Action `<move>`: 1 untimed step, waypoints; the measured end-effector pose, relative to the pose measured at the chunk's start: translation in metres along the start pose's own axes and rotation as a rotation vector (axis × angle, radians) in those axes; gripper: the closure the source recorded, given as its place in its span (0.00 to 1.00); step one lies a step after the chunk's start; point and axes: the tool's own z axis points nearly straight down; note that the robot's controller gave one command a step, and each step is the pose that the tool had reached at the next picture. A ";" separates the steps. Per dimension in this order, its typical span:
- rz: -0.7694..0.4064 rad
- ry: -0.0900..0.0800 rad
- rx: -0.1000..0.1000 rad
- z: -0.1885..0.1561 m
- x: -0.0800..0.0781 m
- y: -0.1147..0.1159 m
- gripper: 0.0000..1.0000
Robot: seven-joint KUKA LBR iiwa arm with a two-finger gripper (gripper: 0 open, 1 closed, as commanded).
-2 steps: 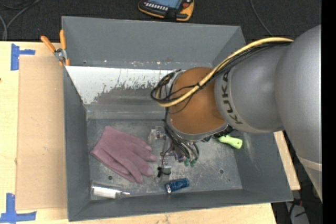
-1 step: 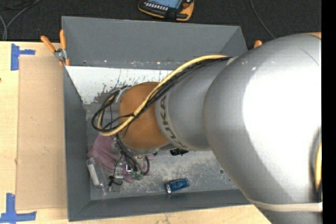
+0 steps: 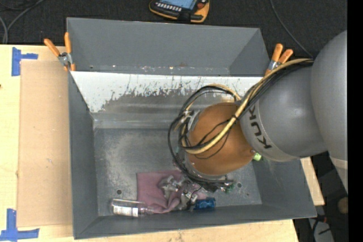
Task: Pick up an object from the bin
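Mauve cloth (image 3: 150,190): lies crumpled on the floor of the grey bin (image 3: 113,150), near the front wall, left of middle; touches or nearly touches 1 silver tube (image 3: 126,209) at its lower left corner; ends on the right just beside 1 small blue piece (image 3: 206,204). Pincer (image 3: 182,191): sits low under the orange cover (image 3: 218,141), at the cloth's right edge, among its raised folds; cannot tell how far open, nor make out any hold on the cloth. Looks soft, light and limp; likely drapes and hangs once lifted, so no danger of breaking and little of slipping from a firm pinch; may drag the tube or the blue piece along through any overlapping fold. Best taken at a raised ridge or bunched fold, not at a flat part pressed to the metal; seems to offer such folds on the right side, close by the pincer. Calls for a deep closing pinch gathering several layers; risks sliding off 1 thin edge.
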 end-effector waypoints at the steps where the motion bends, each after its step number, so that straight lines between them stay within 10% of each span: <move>1: -0.051 0.001 0.002 0.000 0.020 -0.012 1.00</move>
